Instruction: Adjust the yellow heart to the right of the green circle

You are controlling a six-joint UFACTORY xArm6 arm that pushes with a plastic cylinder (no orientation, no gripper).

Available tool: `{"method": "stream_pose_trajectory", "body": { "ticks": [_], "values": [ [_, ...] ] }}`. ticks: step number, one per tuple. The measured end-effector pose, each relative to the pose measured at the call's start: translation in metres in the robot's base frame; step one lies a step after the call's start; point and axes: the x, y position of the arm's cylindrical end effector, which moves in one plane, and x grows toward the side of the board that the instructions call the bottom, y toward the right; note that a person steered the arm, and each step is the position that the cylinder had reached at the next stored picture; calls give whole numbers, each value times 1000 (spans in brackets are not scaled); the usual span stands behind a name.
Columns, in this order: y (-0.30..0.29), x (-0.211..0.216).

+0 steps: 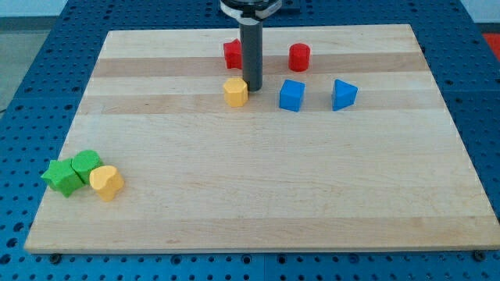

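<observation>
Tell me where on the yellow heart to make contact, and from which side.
No jaws here, so push it. The yellow heart touches the green circle, lower right of it. Probably set my tip, now by the yellow hexagon, against the heart's bottom side and nudge toward the view's top.

My tip (251,87), rod upright

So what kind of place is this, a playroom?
More likely a robot lab bench. A wooden board lies on a blue table full of holes, with small blocks like the yellow heart and green circle. My tip sits beside a yellow block.
</observation>
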Motion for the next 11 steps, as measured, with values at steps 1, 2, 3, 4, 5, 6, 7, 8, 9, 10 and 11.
{"method": "stream_pose_trajectory", "body": {
  "ticks": [1,2,3,4,5,6,7,8,9,10,11],
  "values": [
    [-4,-1],
    [-82,-9],
    [-159,-3],
    [-109,90],
    [-60,207],
    [-166,254],
    [-229,209],
    [-189,200],
    [-183,201],
    [-175,171],
    [-145,174]
  ]
}}
